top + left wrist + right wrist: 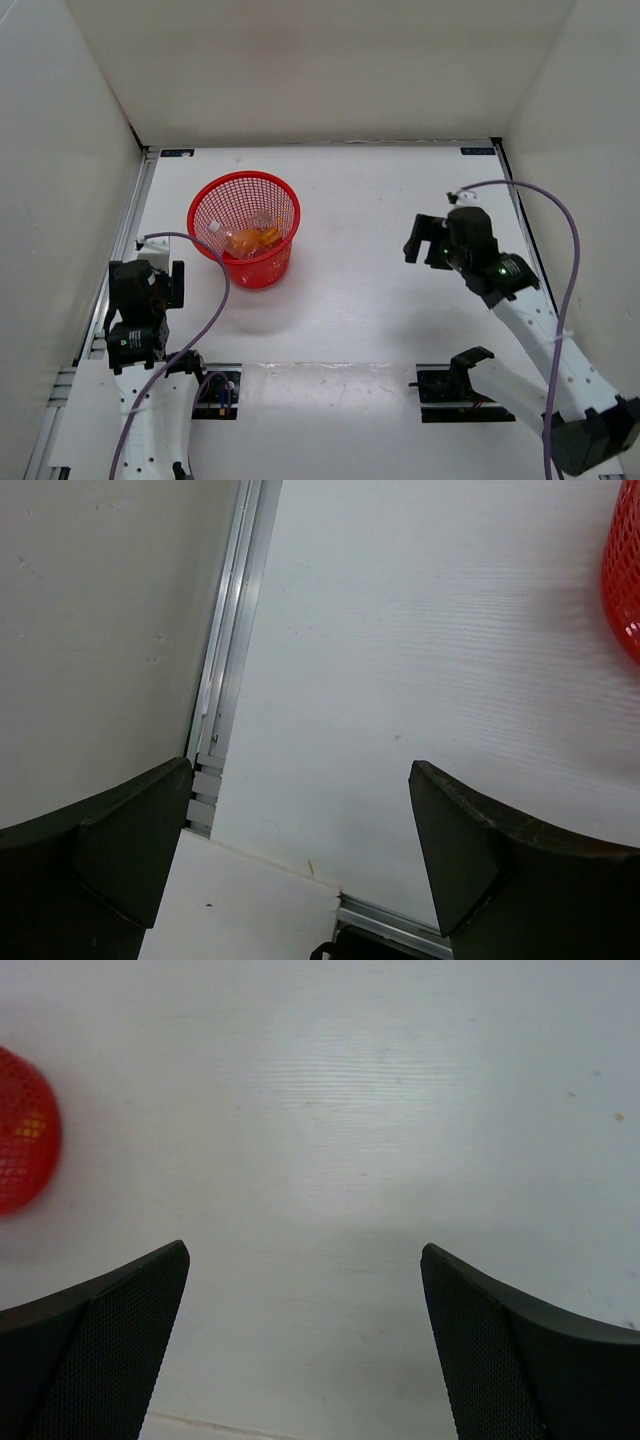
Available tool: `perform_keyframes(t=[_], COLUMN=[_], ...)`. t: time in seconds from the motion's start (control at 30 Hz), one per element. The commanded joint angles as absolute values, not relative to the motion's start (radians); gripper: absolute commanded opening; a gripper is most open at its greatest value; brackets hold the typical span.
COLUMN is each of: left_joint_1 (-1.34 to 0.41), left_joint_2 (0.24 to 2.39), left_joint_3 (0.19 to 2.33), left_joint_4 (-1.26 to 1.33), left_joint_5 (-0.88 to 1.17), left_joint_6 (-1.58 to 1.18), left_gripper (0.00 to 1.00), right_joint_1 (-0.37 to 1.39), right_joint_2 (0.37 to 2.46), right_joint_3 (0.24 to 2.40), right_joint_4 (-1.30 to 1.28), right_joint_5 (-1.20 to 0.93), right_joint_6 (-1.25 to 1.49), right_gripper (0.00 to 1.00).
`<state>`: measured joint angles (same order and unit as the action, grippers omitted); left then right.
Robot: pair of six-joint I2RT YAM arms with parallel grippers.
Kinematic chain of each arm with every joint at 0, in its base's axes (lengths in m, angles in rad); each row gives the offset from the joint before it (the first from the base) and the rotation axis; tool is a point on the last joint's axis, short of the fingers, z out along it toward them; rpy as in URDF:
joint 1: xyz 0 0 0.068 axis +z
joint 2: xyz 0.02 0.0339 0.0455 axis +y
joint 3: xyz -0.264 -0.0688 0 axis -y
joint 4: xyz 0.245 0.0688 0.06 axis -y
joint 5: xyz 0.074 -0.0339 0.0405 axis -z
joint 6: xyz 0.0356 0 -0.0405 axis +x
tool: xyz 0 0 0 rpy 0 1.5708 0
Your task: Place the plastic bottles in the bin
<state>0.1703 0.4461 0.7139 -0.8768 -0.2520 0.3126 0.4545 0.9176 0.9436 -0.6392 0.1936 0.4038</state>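
Seen from above, the plastic bottles are lying together inside the red mesh bin, which is standing on the white table, left of centre. The left gripper is hovering near the table's left edge, jaws spread and holding nothing. The right gripper is hanging over the table's right side, likewise spread and empty. The placing step is looking complete, so the next move is probably calling only for both arms to retreat.

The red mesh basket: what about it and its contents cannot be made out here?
Top external view: the plastic bottles inside the round red plastic mesh basket overlap; their number and labels are too small.
Left wrist view: only its wall, cut by the right edge.
Right wrist view: it is blurred, cut by the left edge.
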Motion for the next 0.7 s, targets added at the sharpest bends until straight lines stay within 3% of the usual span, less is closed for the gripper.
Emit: perform_keyframes(t=[0.0,0.2,0.67], left_joint_1=[0.176,0.176,0.176], left_joint_2=[0.456,0.456,0.456], left_joint_3=[0.719,0.719,0.719], left_joint_4=[-0.887,-0.878,-0.877], left_joint_5=[-0.239,-0.216,-0.225], left_joint_6=[0.299,0.299,0.299], left_gripper=[1.0,1.0,1.0], right_joint_1=[0.39,0.305,0.296], right_joint_2=[0.781,0.738,0.807], right_joint_3=[0.905,0.868,0.908], right_joint_4=[-0.617,-0.646,-0.646], right_joint_5=[0.201,0.15,0.103], right_joint_6=[0.465,0.465,0.465], right_gripper=[1.0,1.0,1.0])
